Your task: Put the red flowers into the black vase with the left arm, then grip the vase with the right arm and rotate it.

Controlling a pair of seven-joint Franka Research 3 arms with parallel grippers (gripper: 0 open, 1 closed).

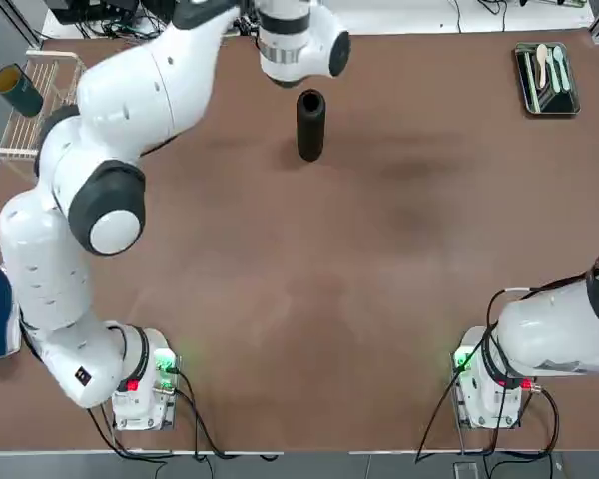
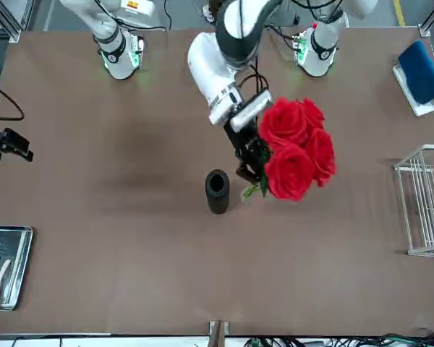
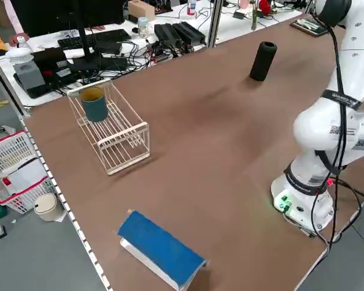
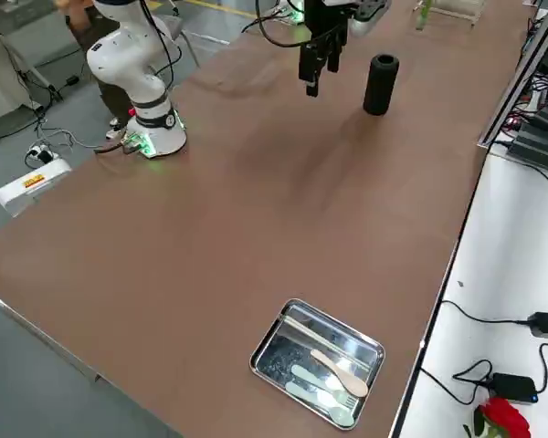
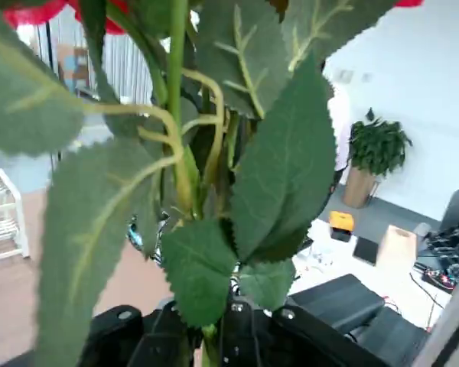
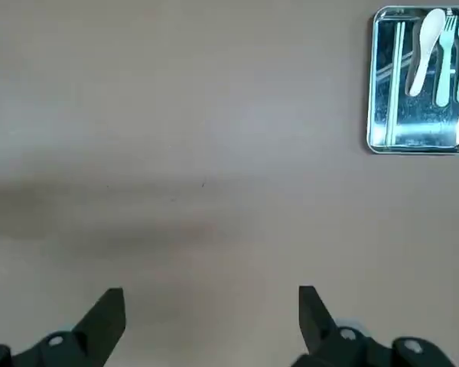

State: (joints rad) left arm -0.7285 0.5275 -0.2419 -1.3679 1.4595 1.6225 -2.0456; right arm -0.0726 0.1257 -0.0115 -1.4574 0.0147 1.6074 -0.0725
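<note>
Serrated green leaves, red flowers (image 2: 296, 148) clamped

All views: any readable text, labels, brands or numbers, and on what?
None can be read.
Left arm: small black print and a square code sticker on the white shell, too small to read.
Left arm link: a row of small marks, illegible.
Left arm base: small dark label, illegible.
Black vase, red flowers, tray: no markings visible.
</note>
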